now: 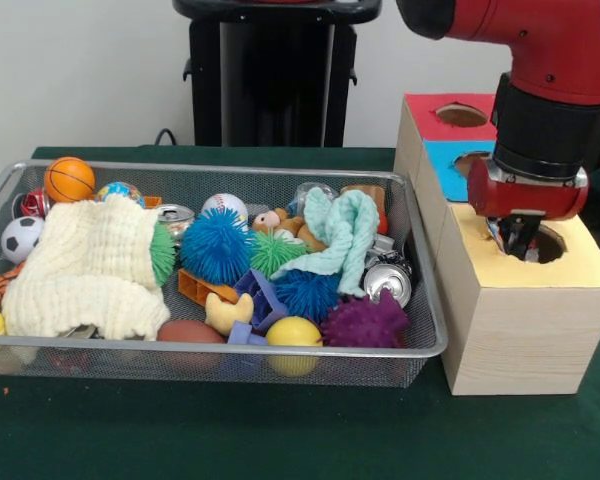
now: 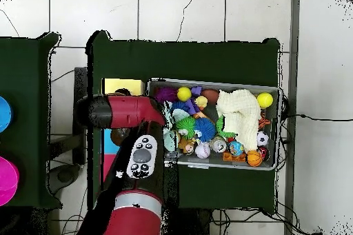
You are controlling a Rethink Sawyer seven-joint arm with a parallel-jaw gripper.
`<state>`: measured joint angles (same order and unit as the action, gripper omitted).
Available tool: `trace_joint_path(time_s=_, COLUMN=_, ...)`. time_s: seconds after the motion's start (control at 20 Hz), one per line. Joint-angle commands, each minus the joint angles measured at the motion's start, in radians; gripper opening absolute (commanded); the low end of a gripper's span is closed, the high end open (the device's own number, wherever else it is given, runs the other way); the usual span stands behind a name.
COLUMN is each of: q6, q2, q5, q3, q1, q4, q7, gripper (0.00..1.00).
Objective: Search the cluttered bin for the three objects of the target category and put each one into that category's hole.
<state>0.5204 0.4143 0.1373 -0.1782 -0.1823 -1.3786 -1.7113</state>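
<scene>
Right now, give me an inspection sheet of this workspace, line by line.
Surface: green table cloth.
Job's things: wire bin holding balls, cans and toys; wooden box with yellow, blue and red holes beside it.
Clutter: cream cloth and mint cloth cover part of the pile.
Gripper: gripper sits over the yellow hole; closed on an object.
Cables: black cable behind the bin.
Surroundings: tiled floor.

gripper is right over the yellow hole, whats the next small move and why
Probably open the fingers to let the object drop into the yellow box's hole. The gripper has its tips at the hole's mouth and an object shows between them, and they are closed on it. The bin is full of balls, cloths and cans to search.
</scene>
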Motion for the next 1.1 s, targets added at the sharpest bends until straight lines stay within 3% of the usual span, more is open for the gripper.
trace_joint_path(time_s=0.05, q6=0.386, q2=-0.067, q5=-0.005, q3=-0.083, q1=-0.017, q4=-0.146, q7=-0.265, gripper=0.0)
trace_joint_path(time_s=0.2, q6=0.402, q2=-0.038, q5=-0.008, q3=-0.099, q1=-0.038, q4=-0.154, q7=-0.252, gripper=0.0)
trace_joint_path(time_s=0.4, q6=0.338, q2=-0.026, q5=0.0, q3=-0.084, q1=-0.03, q4=-0.178, q7=-0.211, gripper=0.0)
trace_joint_path(time_s=0.45, q6=0.314, q2=-0.023, q5=0.0, q3=-0.076, q1=-0.026, q4=-0.184, q7=-0.19, gripper=1.0)
trace_joint_path(time_s=0.6, q6=0.207, q2=0.001, q5=0.002, q3=-0.048, q1=-0.009, q4=-0.229, q7=-0.163, gripper=1.0)
trace_joint_path(time_s=0.9, q6=0.192, q2=0.016, q5=0.001, q3=-0.029, q1=0.001, q4=-0.247, q7=-0.132, gripper=1.0)
trace_joint_path(time_s=1.1, q6=0.166, q2=0.025, q5=0.007, q3=-0.048, q1=-0.016, q4=-0.247, q7=-0.163, gripper=1.0)
